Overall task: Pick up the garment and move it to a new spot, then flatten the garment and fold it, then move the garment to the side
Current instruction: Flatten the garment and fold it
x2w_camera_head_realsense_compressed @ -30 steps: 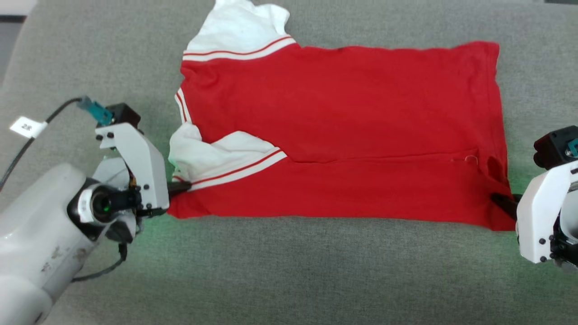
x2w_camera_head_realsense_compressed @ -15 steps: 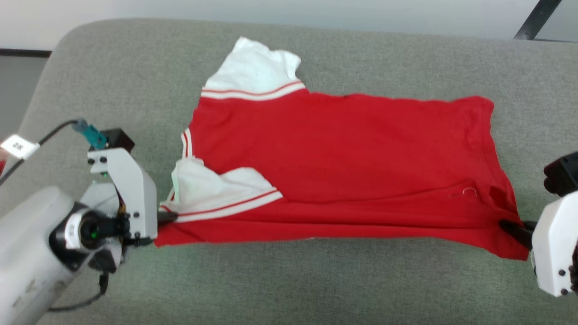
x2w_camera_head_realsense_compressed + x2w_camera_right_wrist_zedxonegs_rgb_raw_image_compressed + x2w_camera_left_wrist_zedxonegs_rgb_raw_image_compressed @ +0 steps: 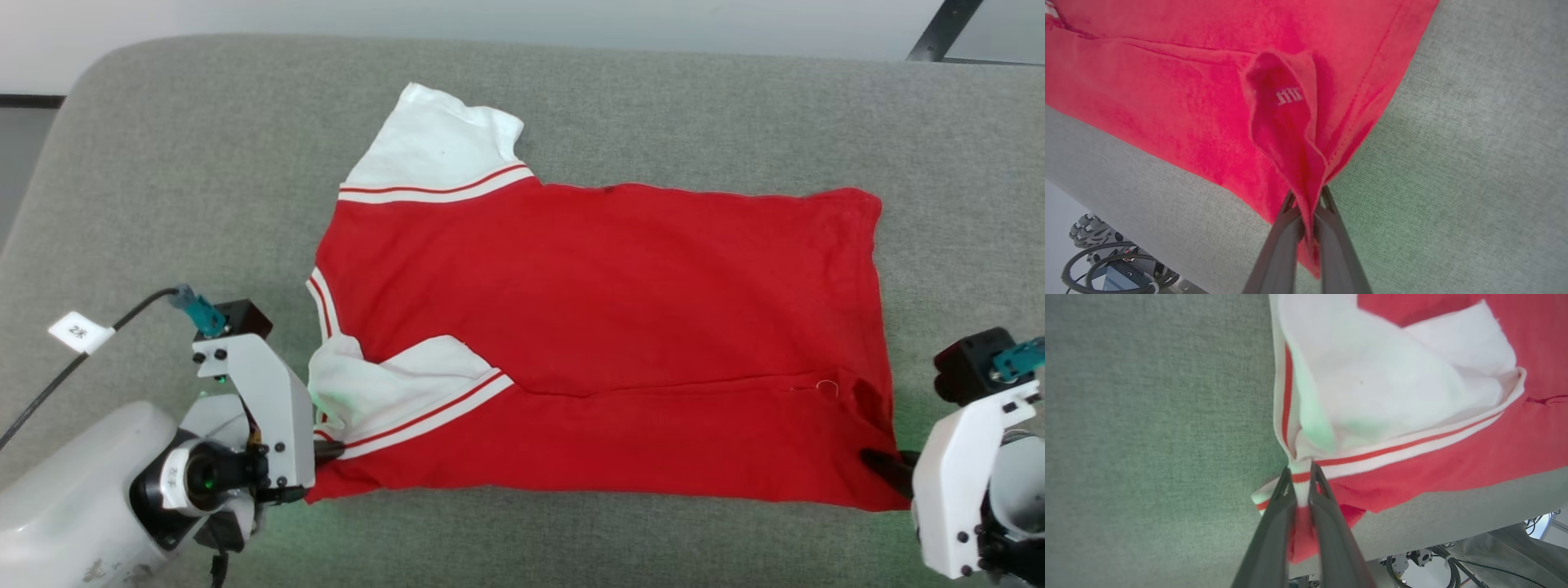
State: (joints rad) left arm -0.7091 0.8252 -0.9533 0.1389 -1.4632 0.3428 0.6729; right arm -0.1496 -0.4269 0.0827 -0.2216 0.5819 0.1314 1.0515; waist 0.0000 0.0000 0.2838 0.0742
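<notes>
The garment, a red T-shirt with white sleeves and red-and-white striped seams, lies spread across the grey cushion, neck end to the left. One white sleeve points to the far side; the other is folded over the red body near the front. My left gripper is shut on the striped seam at the front-left corner. My right gripper is shut on the puckered hem corner at the front right. A small white print shows in the fold by my right gripper.
The grey cushion has bare fabric to the left, behind and in front of the shirt. Its front edge runs just below the shirt, with cables and a wheeled base on the floor beyond. A tagged cable trails from my left wrist.
The head camera has shifted. Both grippers keep their hold on the front corners; the front edge, lifted and taut half a second ago, now lies lower and flatter on the cushion.
</notes>
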